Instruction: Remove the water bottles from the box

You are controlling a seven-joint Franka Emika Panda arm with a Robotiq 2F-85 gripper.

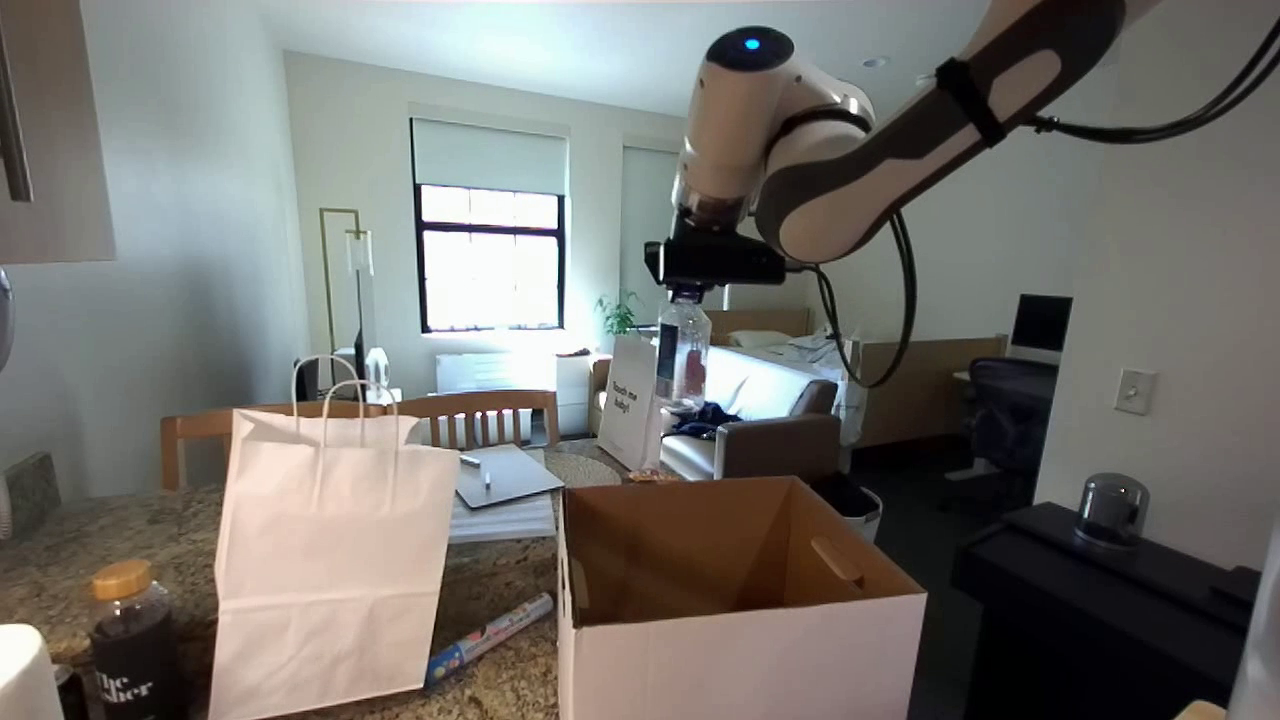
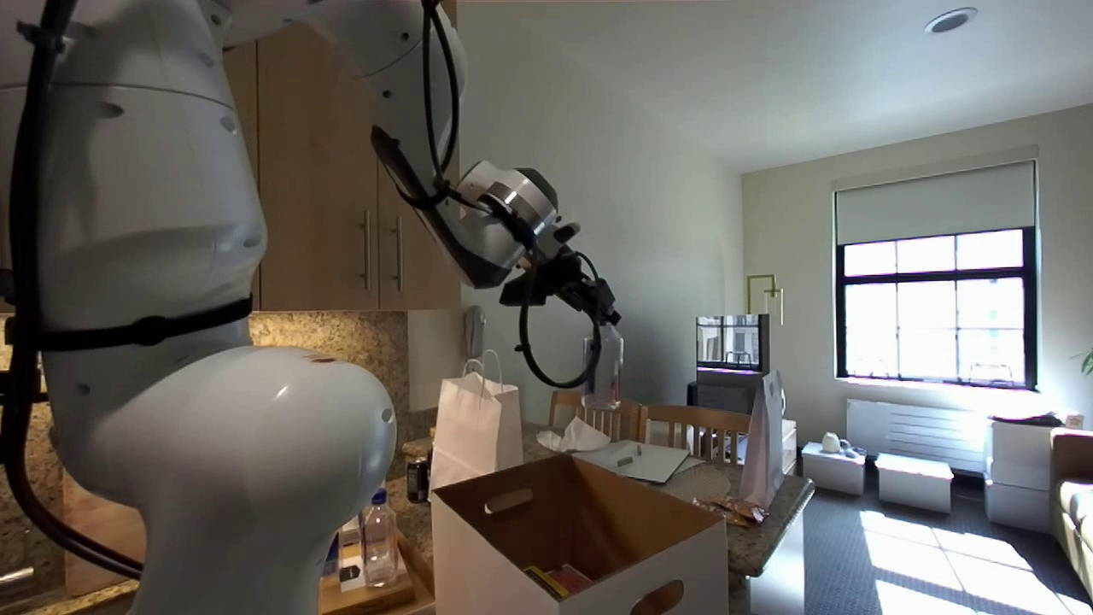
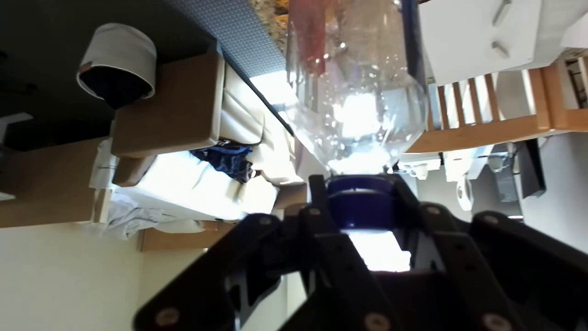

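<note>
Granite countertop is lying at nine o'clock from the box in an exterior view; the gripper is clamping a water bottle by its cap, higher than the box, at twelve o'clock; good placing is likely needing a slow, upright swing to that countertop before releasing.

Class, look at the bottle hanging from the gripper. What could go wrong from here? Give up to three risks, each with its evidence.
1. The gripper holds the clear bottle only by its blue cap, so it might slip or twist loose.
2. In both exterior views the open box appears lower than the bottle; if lowered there, the bottle might bump it.
3. The white bag with handles stands beside the box; a sideways swing could perhaps topple it.
</note>
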